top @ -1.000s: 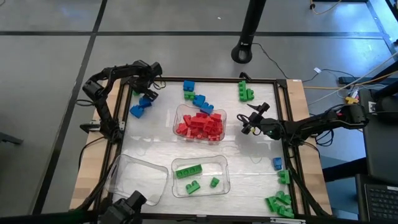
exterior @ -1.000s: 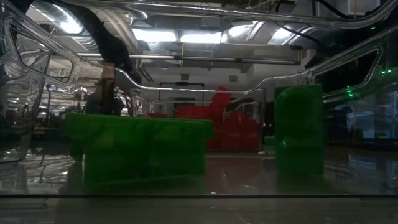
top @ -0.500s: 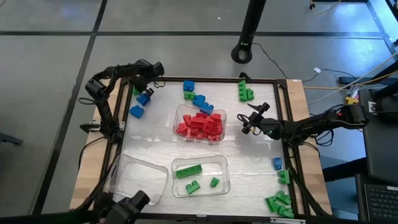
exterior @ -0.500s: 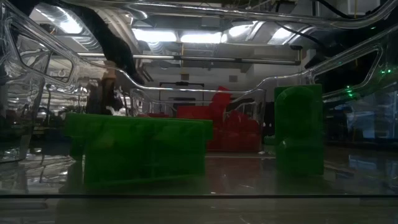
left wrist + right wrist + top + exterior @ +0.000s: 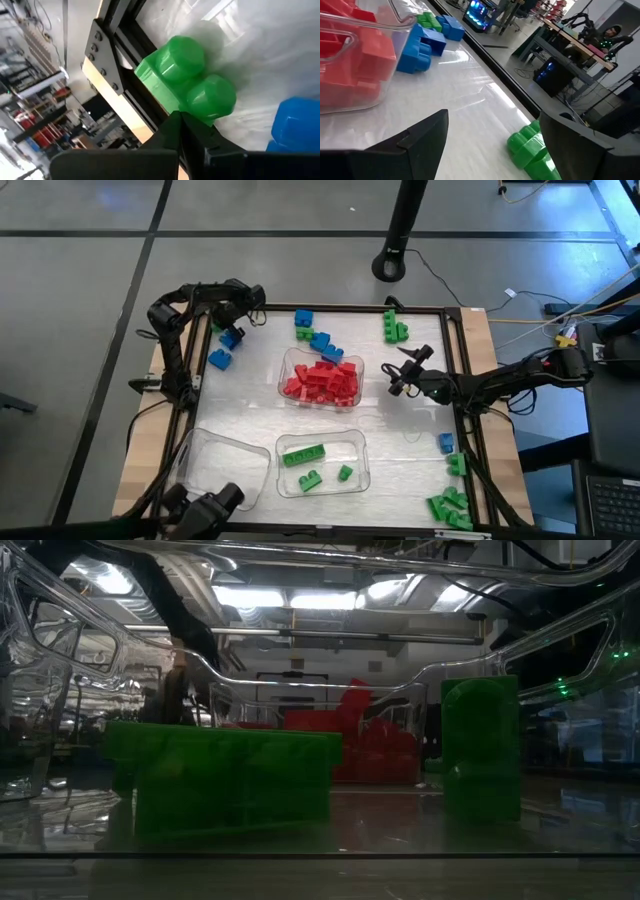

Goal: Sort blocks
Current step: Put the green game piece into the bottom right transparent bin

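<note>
My left gripper [image 5: 230, 320] is shut at the table's far left corner. In the left wrist view its fingertips [image 5: 179, 119] point at a green two-stud block [image 5: 187, 80] lying by the black frame, with a blue block [image 5: 295, 125] beside it. Two blue blocks [image 5: 232, 337] [image 5: 219, 359] lie just nearer. My right gripper [image 5: 398, 377] is open, hovering right of the tray of red blocks [image 5: 320, 378]; in its wrist view the red blocks [image 5: 350, 65], blue blocks [image 5: 422, 45] and a green block [image 5: 530, 145] show. Three green blocks lie in the near tray [image 5: 350, 448]. My left gripper's shut fingertips [image 5: 172, 125] stand right at the lower side of the green two-stud block [image 5: 200, 112], which lies flat on the table. I cannot tell whether they touch it.
An empty clear tray [image 5: 215, 470] sits at the near left. Loose blue blocks [image 5: 318, 340] and green blocks [image 5: 393, 327] lie at the far edge; blue [image 5: 445, 443] and green [image 5: 450, 505] ones at the near right. A black frame [image 5: 190, 380] rims the table.
My left arm has swung, its elbow moving toward the table's right, and the gripper has drawn back from the two blue blocks toward the far edge. The farther blue block has shifted a little apart from the nearer one. My right arm has kept still.
</note>
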You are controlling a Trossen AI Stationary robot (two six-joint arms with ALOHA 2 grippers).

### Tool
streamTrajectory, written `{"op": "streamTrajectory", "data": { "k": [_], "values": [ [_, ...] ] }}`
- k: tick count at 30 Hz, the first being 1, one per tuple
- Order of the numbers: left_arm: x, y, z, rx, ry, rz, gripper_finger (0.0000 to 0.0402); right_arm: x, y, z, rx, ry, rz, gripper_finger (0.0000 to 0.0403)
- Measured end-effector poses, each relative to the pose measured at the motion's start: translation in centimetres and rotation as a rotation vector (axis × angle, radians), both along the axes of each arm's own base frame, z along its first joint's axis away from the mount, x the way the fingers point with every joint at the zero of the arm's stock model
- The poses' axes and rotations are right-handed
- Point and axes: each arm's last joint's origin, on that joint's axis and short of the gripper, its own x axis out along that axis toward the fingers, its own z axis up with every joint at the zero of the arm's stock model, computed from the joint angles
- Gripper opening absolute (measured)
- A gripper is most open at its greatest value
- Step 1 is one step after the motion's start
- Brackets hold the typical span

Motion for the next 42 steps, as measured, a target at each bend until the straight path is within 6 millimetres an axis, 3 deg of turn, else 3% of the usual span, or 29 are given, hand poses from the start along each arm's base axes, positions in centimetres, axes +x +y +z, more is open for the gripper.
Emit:
{"op": "streamTrajectory", "data": {
  "k": [12,19,27,32,36,42],
  "values": [
    [3.3,-2.3,0.3,-0.055,-0.034,-0.155,0.0002,0.0,0.0,0.0,-0.006,0.001,-0.015,0.0312],
    [5.4,-4.6,1.3,-0.081,-0.098,-0.237,0.0003,0.0,0.0,0.0,-0.006,0.001,-0.015,0.0312],
    [6.4,-6.4,3.4,-0.009,-0.155,-0.269,0.0003,0.0,0.0,0.0,-0.006,0.000,-0.015,0.0312],
    [6.1,-7.1,6.1,0.092,-0.269,-0.207,0.0007,0.0,0.0,0.0,-0.006,0.001,-0.015,0.0312],
    [5.3,-7.2,8.5,0.154,-0.423,-0.148,0.0044,0.0,0.0,0.0,-0.006,0.001,-0.014,0.0312],
    [3.7,-6.1,10.7,0.215,-0.614,-0.046,0.0148,0.0,0.0,0.0,0.001,0.003,0.002,0.0312]
  ]
}}
